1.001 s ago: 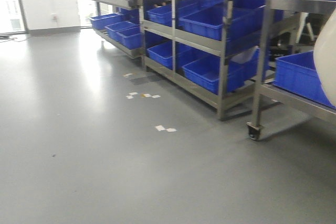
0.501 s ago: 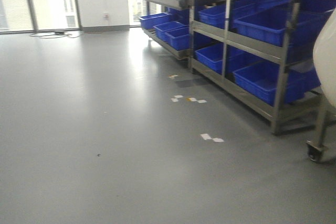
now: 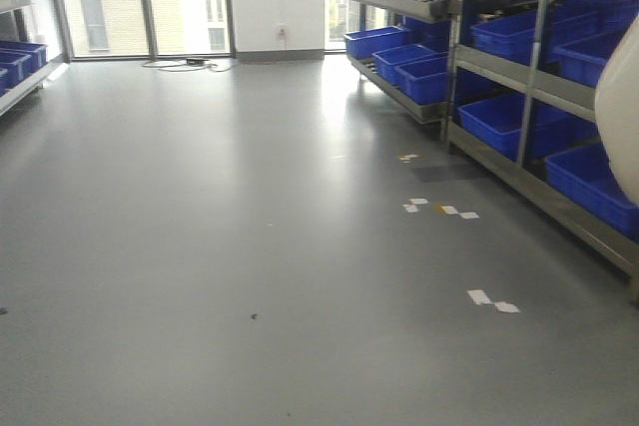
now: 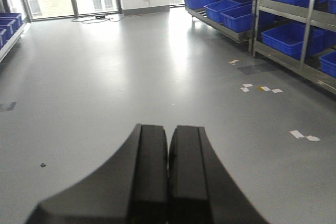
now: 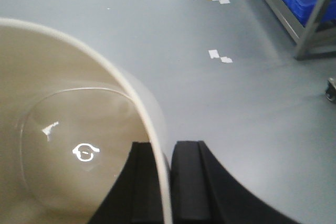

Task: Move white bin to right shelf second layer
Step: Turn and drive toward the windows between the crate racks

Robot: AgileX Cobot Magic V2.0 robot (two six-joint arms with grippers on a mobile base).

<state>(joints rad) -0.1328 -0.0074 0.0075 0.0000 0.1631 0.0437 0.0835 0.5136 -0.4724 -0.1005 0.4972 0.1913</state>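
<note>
The white bin (image 5: 63,103) fills the left of the right wrist view, its open inside facing the camera. My right gripper (image 5: 161,145) is shut on the bin's rim, with one finger inside the wall and one outside, and holds it above the grey floor. The bin's outer wall also shows at the right edge of the front view (image 3: 621,127). My left gripper (image 4: 169,128) is shut and empty over bare floor. A roller tier with a steel front rail can be made out in these views.
Steel racks (image 3: 529,77) loaded with blue crates (image 3: 499,117) line the right side. Another shelf with blue crates (image 3: 15,57) is at the far left. Windows and a cable lie at the back. White tape marks (image 3: 492,300) dot the floor. A rack leg (image 5: 315,24) and caster (image 5: 331,88) are near the bin.
The front view has swung to the left: the racks slid toward the right edge, and the windows and the left shelf came into view. The bin stays at the right edge.
</note>
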